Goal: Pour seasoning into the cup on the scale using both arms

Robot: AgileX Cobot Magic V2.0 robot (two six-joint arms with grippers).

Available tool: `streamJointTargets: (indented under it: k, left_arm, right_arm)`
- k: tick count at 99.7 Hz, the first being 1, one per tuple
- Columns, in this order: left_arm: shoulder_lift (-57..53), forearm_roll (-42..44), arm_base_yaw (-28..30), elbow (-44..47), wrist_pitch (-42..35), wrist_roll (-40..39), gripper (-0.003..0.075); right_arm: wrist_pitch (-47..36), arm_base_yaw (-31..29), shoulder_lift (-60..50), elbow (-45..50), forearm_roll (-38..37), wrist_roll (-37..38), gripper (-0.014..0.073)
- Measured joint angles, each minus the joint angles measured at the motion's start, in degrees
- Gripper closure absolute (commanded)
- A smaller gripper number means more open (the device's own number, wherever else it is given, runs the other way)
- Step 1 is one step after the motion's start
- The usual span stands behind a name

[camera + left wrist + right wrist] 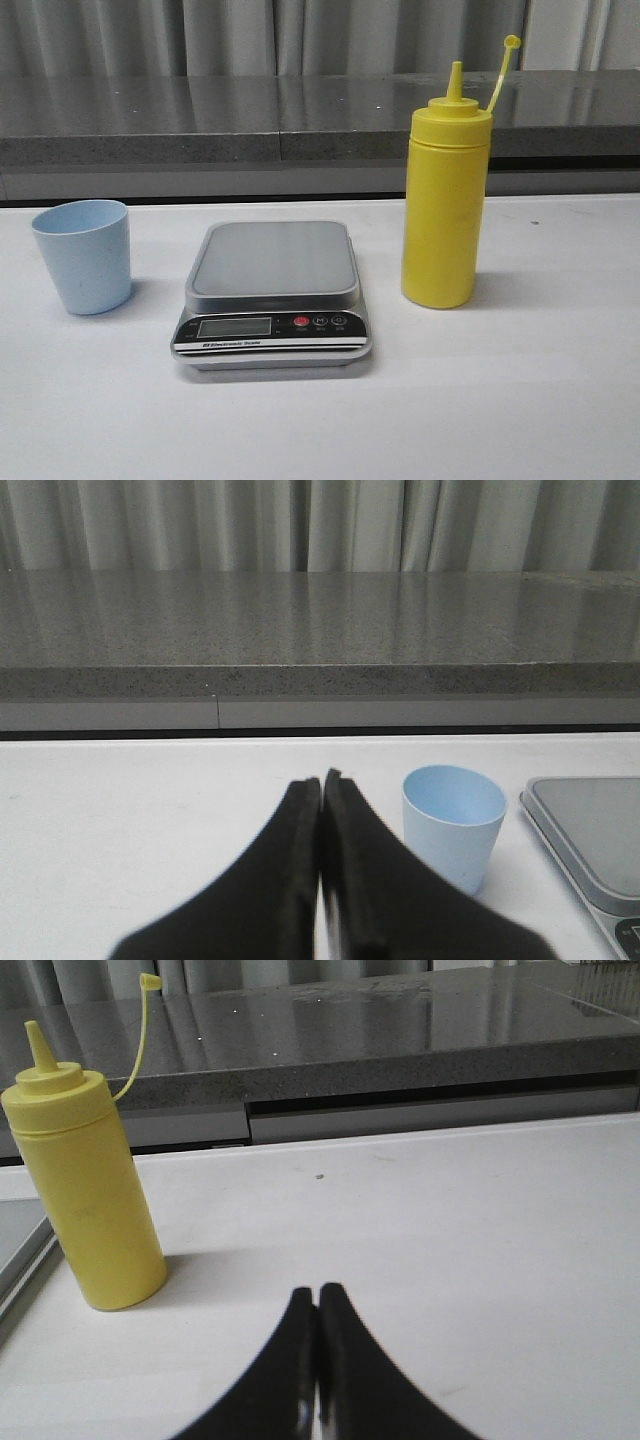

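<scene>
A white table (560, 400) carries three things in a row, backed by a dark speckled stone ledge (250, 120) and pale grey curtains (240, 35) behind it. Taking the scale (272, 295) as the centre of a clock in the front view, the cup (83, 255) stands at about 9 o'clock, apart from the scale with bare table between them, and the seasoning bottle (445, 195) stands at about 3 o'clock, just beside the scale's far right corner but not touching it. Nothing lies on the scale's silver-grey platform; its black front panel shows an LCD and a red button (301, 322). The cup is pale blue, tapered, upright and looks empty from the left wrist view. The bottle is opaque yellow, upright, the tallest item, its cone nozzle uncovered and the thin tethered cap (511, 42) sticking up to the side. Neither arm appears in the front view. In the left wrist view the left gripper (321, 778) has its black fingers pressed together, holding nothing, near the cup. In the right wrist view the right gripper (317, 1290) is likewise closed on nothing, over bare table, apart from the bottle.
</scene>
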Motion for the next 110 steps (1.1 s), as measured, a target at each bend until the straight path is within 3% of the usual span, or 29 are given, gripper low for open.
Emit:
streamJointTargets:
  k: [69, 81, 100, 110]
  left_arm:
    - [24.09, -0.10, 0.00, -16.97, 13.94, 0.00, 0.0717]
    - [27.47, -0.10, 0.00, -18.58, 14.06, 0.00, 0.0587]
    - [30.59, -0.10, 0.00, -19.57, 13.83, 0.00, 0.0289]
    - [31.47, -0.31, 0.00, -20.04, 13.22, 0.00, 0.0250]
  right_arm:
    - [0.00, 0.00, 0.00, 0.00, 0.00, 0.00, 0.0662]
    - [0.00, 0.00, 0.00, 0.00, 0.00, 0.00, 0.0662]
    - [0.00, 0.00, 0.00, 0.00, 0.00, 0.00, 0.0662]
    - [0.00, 0.00, 0.00, 0.00, 0.00, 0.00, 0.0662]
